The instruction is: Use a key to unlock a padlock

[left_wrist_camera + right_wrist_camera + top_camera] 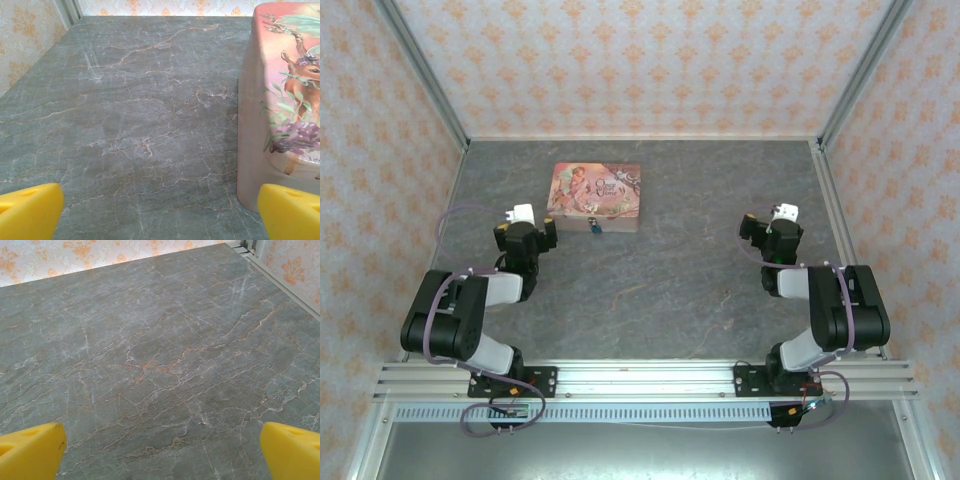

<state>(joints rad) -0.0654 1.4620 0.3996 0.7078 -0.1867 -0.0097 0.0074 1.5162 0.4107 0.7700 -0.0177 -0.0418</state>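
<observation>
Progress is nil, as far as I can judge. The padlock [595,227] hangs at the middle of the near face of the box [595,190], touching it. It is a small teal dot from above, too small to show whether its shackle is shut. I cannot tell where the key lies, and neither arm carries one. So all of the job is left: find and pick up the key, steady the padlock, seat the key, turn it and free the shackle.

Both arms sit folded, elbows up near their bases and wrists reaching forward low over the worktop [670,280].

- **Left arm:** The left arm [460,315] points toward the far wall, just left of the box. Its wrist view has the box's pink end wall close by on the right. The left fingers [30,212] are spread wide with only grey stone between them, pinching nothing.
- **Right arm:** The right arm [835,310] mirrors it on the right side, well apart from the box and padlock. The right fingers [30,452] are spread just as wide over bare stone, also holding nothing.

The left arm looks better placed to brace the box (it is the nearer one). That would leave the right arm for the key.
</observation>
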